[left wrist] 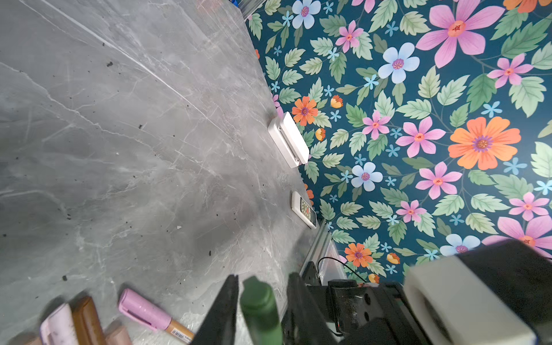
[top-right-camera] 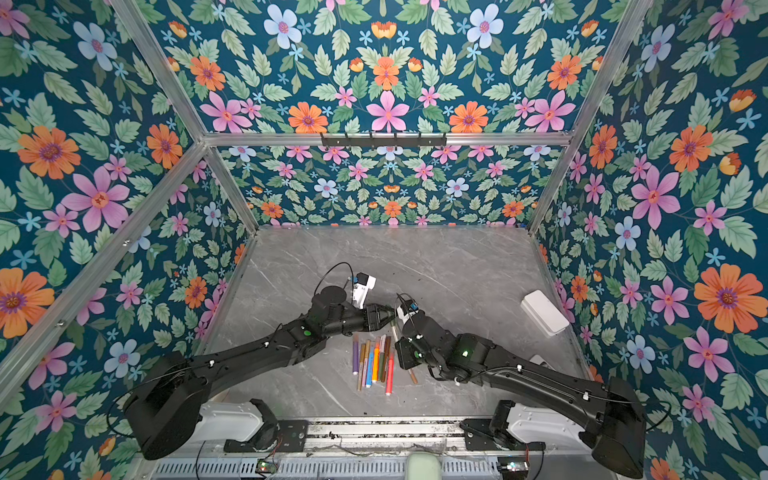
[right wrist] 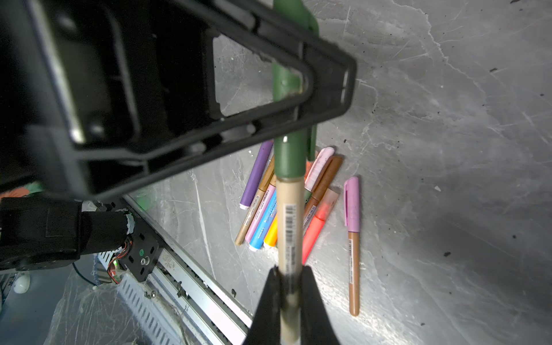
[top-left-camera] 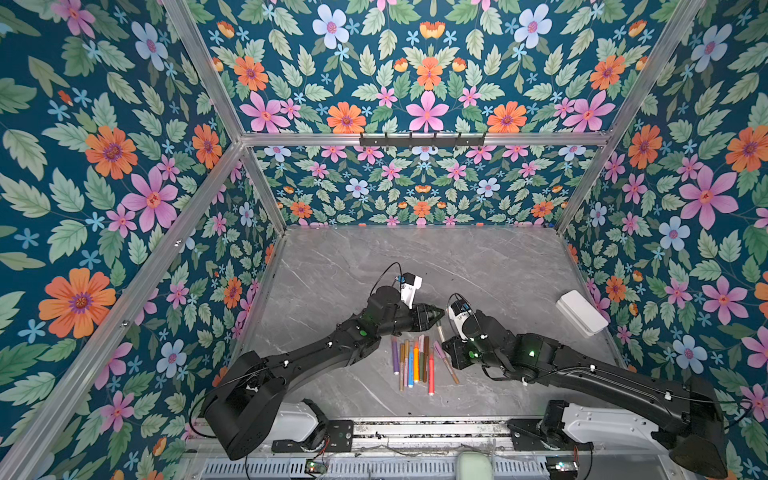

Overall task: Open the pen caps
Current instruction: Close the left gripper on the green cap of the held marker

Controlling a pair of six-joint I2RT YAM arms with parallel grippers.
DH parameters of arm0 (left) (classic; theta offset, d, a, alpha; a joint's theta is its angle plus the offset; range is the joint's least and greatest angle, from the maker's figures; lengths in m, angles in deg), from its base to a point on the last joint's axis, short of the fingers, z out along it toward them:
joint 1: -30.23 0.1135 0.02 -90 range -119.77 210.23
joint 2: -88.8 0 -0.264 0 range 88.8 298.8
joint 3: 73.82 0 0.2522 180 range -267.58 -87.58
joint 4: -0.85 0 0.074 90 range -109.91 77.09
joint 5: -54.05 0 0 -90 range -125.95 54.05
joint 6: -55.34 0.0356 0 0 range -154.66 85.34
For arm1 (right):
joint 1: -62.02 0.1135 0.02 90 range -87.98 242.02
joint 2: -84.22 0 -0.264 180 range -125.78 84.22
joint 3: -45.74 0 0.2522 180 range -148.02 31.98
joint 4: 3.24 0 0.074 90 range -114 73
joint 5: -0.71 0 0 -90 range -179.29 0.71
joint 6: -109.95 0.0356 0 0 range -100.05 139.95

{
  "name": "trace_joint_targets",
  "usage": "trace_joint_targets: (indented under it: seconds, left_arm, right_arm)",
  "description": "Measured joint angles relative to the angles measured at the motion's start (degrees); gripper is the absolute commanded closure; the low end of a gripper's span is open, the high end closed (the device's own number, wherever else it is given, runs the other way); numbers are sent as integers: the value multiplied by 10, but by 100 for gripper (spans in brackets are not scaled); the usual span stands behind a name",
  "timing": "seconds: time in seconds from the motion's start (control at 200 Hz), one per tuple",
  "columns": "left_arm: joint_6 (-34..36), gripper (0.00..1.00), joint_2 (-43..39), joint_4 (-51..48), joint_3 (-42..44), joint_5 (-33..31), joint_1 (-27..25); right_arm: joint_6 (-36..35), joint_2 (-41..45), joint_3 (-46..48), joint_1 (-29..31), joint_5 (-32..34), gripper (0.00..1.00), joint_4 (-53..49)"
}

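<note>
Plainly, the only writing is a barcode label (right wrist: 289, 227) running along the beige barrel of the held pen (right wrist: 285, 194); its small print is too blurred to read. Several of the loose pens (right wrist: 268, 209) on the table carry the same kind of striped label, also unreadable.

The held pen has a pale beige barrel and a dark green cap (right wrist: 289, 158), a stubby matte cylinder with a clip along one side. The cap is seated on the barrel, with no gap at the joint. In a top view the pen (top-left-camera: 439, 332) hangs above the grey marble table (top-left-camera: 478, 266), between the two arms and just past the far right end of the row of pens (top-left-camera: 415, 361). That row lies side by side: purple, gold, pink, blue, orange, brown and red. One pink-capped pen (right wrist: 352, 233) with a brown barrel lies a little apart from it.

The right gripper (right wrist: 288, 277) is clamped tight on the bare end of the beige barrel, one finger on each side. The left gripper (left wrist: 263, 280) is narrowed around the green cap (left wrist: 260, 304), which stands between its two black fingers. Whether those fingers press the cap or stand just off it, I cannot tell.
</note>
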Motion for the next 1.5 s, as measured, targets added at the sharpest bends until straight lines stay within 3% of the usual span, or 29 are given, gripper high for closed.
trace_joint_targets:
  seconds: [0.315,0.39,0.45,0.52,0.735,0.88,0.95,0.995,1.325,1.5]
  left_arm:
    - [-15,100,10,32,0,13,-4]
    - [-17,100,14,36,-3,15,-5]
    - [-18,100,17,41,-5,18,-5]
    - [-14,100,20,46,-6,23,-6]
    - [-17,100,24,49,-7,26,-6]
    - [-26,100,28,54,-8,29,-7]
    - [-30,100,28,59,-7,30,-7]
    - [-31,100,28,63,-7,31,-7]
    - [14,100,48,-27,-82,28,1]
    - [30,100,81,-85,-147,69,31]
  right_arm:
    - [1,7,4,0,3,100,-6]
    - [1,11,6,0,9,100,-8]
    - [2,19,10,0,14,78,-9]
    - [10,28,15,1,23,66,-10]
    - [13,37,28,0,30,59,-2]
    - [15,19,26,0,25,62,3]
    - [16,12,25,0,25,81,3]
    - [17,9,25,0,25,100,4]
    - [15,19,50,-2,35,100,55]
    - [27,34,73,-4,63,100,105]
